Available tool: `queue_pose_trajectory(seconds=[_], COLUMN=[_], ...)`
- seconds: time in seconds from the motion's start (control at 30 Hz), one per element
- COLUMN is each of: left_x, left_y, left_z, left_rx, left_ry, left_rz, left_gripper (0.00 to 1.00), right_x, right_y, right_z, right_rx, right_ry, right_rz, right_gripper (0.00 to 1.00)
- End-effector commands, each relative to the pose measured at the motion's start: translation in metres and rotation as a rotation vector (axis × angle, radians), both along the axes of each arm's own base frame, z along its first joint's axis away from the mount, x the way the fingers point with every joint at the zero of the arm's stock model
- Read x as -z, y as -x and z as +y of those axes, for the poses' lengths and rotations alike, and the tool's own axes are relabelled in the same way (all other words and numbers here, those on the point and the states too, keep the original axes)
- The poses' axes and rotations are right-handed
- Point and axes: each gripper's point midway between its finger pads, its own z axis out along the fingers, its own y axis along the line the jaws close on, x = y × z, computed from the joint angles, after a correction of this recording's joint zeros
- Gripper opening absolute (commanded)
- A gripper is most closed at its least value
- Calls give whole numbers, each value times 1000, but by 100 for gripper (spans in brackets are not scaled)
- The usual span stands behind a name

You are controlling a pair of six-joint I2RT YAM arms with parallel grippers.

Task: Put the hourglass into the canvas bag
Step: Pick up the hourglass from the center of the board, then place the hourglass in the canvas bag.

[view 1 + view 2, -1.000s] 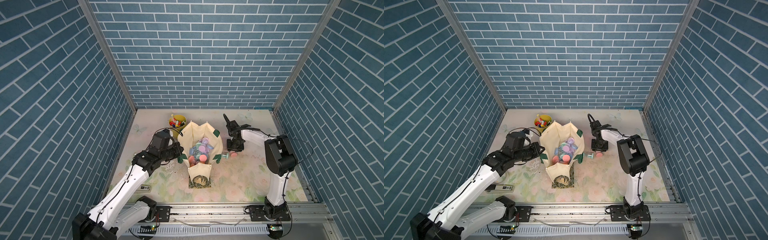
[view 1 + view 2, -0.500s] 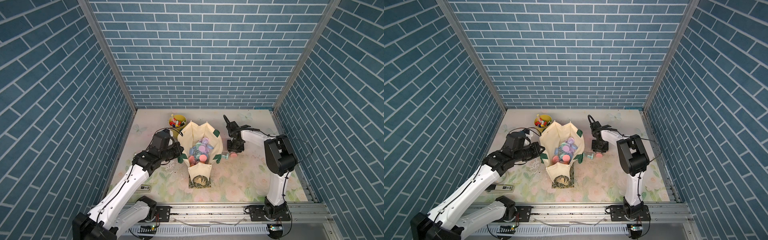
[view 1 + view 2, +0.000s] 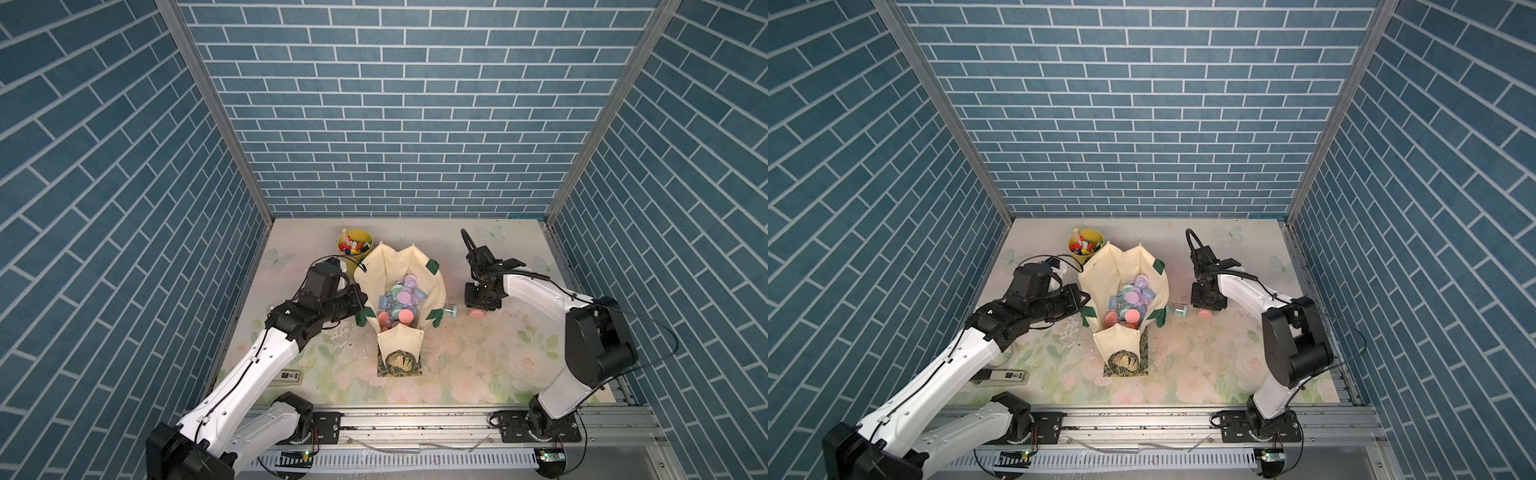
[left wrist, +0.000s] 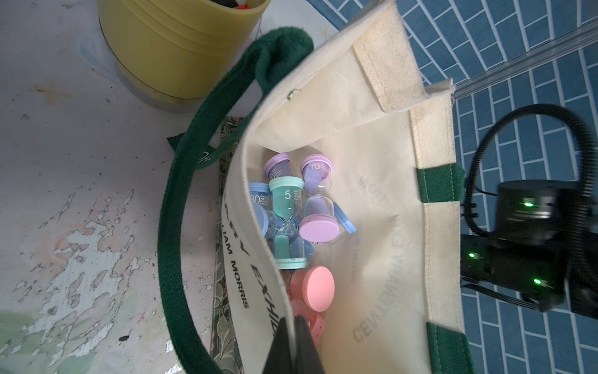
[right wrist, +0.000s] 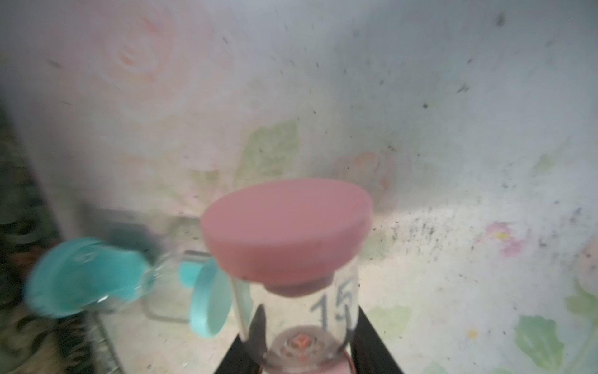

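floral table [image 3: 478,374] bears canvas bag [image 3: 401,345], yellow cup [image 4: 168,48], teal hourglass [image 3: 452,310].

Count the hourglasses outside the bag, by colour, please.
Pink hourglass, held in the right gripper: 1
Teal hourglass, lying beside the canvas bag: 1
Total outside the bag: 2

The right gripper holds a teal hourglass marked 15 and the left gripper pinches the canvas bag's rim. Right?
No: the right wrist view shows the right gripper holding a pink hourglass marked 15. The left gripper does pinch the rim of the canvas bag.
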Motion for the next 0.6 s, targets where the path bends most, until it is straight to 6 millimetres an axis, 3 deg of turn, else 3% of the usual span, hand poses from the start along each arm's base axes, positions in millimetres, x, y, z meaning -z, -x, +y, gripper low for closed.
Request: queue_pose_trajectory(seconds=[0.0,0.2,0.43,0.57], left_x=[-11,-6,-4,-3], left_y=[-7,-4,-1,0], left_z=[-1,0,4,4], left_rx=[-2,-4,-14,-18], left_ry=[1,-4,-8,-6], left_rz=[-43,-32,-30,-27], left_gripper=[9,11,11,12], right_x=[-41,-101,-164,-190], right_y=[4,15,29,35], right_z=[-2,9,46,66], right_rx=[55,58,-14,-70], right_ry=[-62,-174,-305,-320], right_rz=[-77,-196,-308,-348], right_gripper=[12,12,13,13])
